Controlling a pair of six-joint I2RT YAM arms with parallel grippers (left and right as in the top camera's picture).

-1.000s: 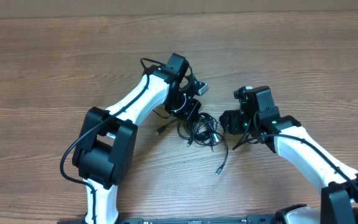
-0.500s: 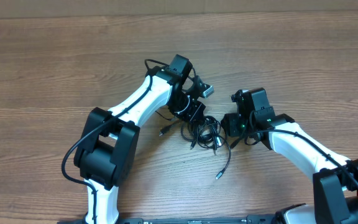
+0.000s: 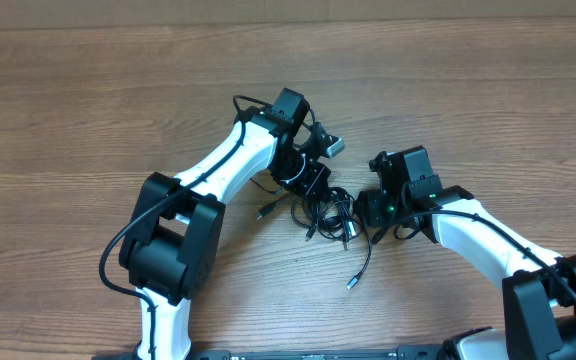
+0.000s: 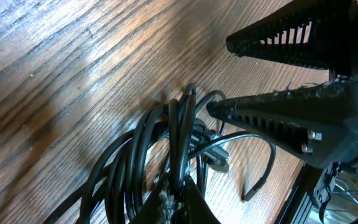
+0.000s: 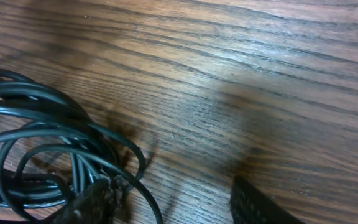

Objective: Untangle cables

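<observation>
The cables lie as one black tangle of thin loops on the wood between my two arms. One loose end with a small plug trails toward the front. My left gripper stands at the tangle's upper left, and in the left wrist view it is shut on several cable strands. My right gripper is at the tangle's right edge, open. In the right wrist view the right gripper has one cable loop curving just inside its left finger.
A second plug end sticks out on the tangle's left side. The right gripper's ribbed fingers show close over the cables in the left wrist view. Bare wooden table surrounds the tangle.
My right gripper has moved a little down onto the tangle's right edge. The left gripper shifted slightly up and right with its strands, then held still.
</observation>
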